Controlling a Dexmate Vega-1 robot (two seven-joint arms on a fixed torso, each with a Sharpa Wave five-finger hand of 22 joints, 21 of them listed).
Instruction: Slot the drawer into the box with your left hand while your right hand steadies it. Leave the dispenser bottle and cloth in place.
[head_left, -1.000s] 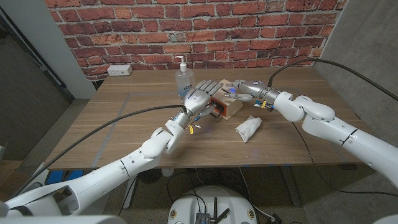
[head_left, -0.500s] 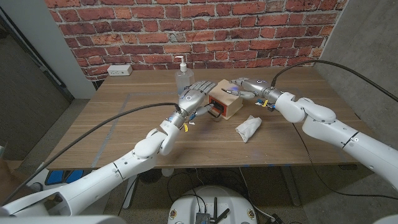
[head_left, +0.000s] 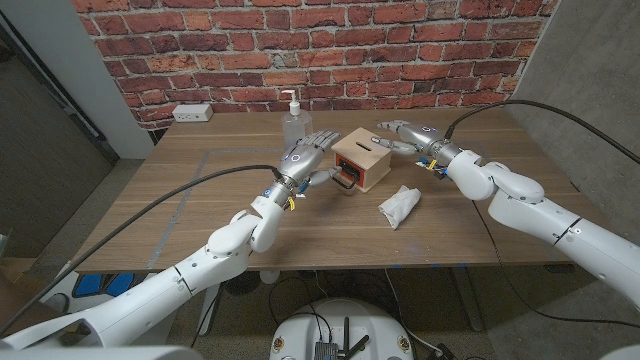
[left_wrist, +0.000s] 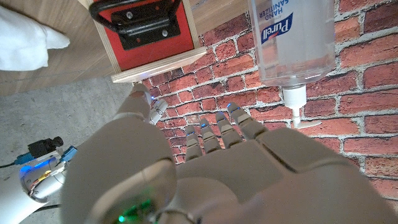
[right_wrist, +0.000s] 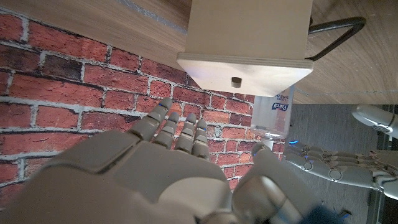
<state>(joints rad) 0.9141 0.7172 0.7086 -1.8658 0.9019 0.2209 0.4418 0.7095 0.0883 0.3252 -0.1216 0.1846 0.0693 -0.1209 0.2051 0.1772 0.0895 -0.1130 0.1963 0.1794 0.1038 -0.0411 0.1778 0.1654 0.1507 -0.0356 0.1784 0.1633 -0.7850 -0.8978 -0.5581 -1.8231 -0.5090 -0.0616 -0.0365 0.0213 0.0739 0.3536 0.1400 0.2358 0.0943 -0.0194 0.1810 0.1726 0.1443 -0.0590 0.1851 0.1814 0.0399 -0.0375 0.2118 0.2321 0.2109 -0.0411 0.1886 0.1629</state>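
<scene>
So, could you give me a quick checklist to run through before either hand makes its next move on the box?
1. Drawer seated in the box: ok; in the left wrist view its red front with the black handle sits about level with the box face.
2. Left hand free of the drawer: ok; fingers spread, beside the box, holding nothing.
3. Right hand free of the box: ok; open and apart from it.
4. Dispenser bottle upright behind the left hand: ok.
5. Cloth lying on the table, in front of the box: ok.
6. Drawer pushed fully home inside: cannot tell.
</scene>
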